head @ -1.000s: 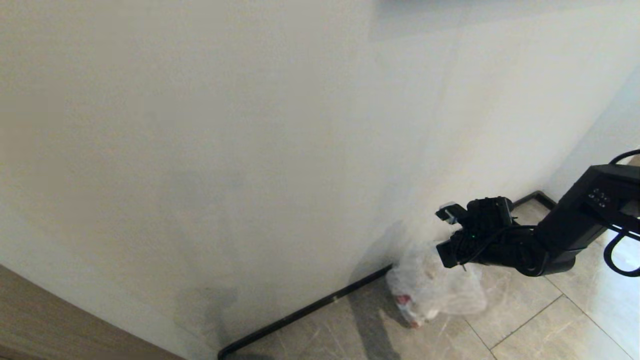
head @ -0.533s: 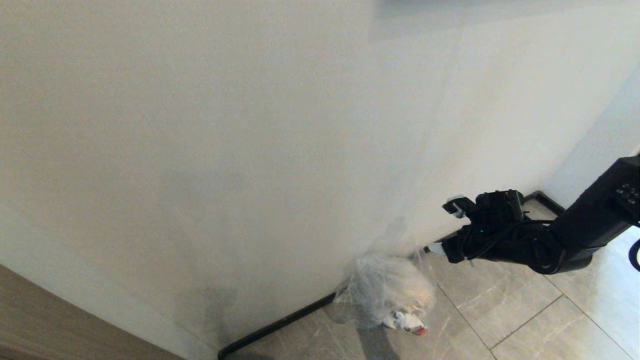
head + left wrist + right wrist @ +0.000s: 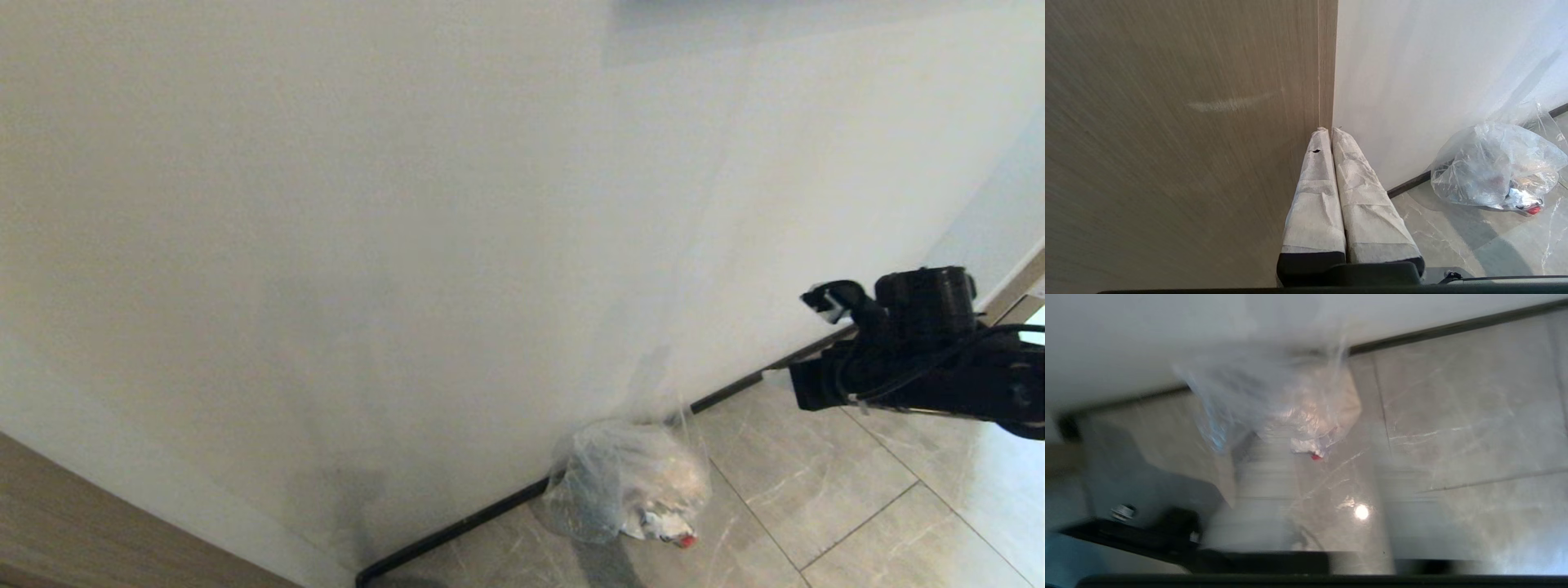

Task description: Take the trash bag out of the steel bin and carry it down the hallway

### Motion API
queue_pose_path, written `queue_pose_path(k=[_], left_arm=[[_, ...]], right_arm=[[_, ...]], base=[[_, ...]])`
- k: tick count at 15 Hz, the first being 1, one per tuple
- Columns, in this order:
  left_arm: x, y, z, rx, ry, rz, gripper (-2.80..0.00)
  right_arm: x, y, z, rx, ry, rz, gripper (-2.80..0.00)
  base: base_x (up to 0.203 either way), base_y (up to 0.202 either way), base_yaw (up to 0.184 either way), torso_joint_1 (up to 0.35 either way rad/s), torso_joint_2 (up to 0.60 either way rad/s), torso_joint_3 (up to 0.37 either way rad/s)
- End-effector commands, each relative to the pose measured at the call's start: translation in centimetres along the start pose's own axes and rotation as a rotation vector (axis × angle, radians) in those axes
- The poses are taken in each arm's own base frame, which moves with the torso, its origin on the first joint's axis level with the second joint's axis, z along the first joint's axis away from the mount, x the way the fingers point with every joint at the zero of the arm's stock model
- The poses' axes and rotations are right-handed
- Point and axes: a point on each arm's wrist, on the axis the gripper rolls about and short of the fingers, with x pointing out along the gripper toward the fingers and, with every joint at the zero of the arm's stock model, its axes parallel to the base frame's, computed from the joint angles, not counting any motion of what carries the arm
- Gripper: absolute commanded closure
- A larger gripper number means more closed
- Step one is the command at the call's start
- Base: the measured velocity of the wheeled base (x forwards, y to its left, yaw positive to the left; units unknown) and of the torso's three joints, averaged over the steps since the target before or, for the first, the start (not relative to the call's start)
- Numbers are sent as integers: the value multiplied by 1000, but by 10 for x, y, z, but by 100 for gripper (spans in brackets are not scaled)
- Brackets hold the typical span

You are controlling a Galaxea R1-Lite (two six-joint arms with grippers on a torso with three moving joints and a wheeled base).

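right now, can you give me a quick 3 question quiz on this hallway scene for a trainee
1. True or false: the trash bag lies on the floor against the wall.
2. In the head view, the right gripper is: A) touching the bag, B) above and to the right of the bag, apart from it, C) out of view.
3. Short answer: is the left gripper open or shut?

Key: 1 true; 2 B; 3 shut.
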Motion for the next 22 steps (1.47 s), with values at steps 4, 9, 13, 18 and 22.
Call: queue_pose_path(k=[4, 9, 13, 18, 22], left_arm=[[0, 0, 0, 0, 0, 0, 0], [0, 0, 0, 0, 0, 0, 0], [0, 0, 0, 0, 0, 0, 0], [0, 0, 0, 0, -1, 0, 0], [0, 0, 0, 0, 0, 0, 0]], right_arm=[[-155, 5, 13, 136, -204, -80, 0], [-234, 39, -90, 152, -250, -121, 0], [-234, 52, -171, 152, -322, -172, 0], [-236, 58, -214, 152, -464, -159, 0], [-234, 59, -225, 81, -609, -222, 0]], base=[[0, 0, 0, 0, 0, 0], [0, 0, 0, 0, 0, 0], [0, 0, 0, 0, 0, 0], [0, 0, 0, 0, 0, 0], [0, 0, 0, 0, 0, 0]])
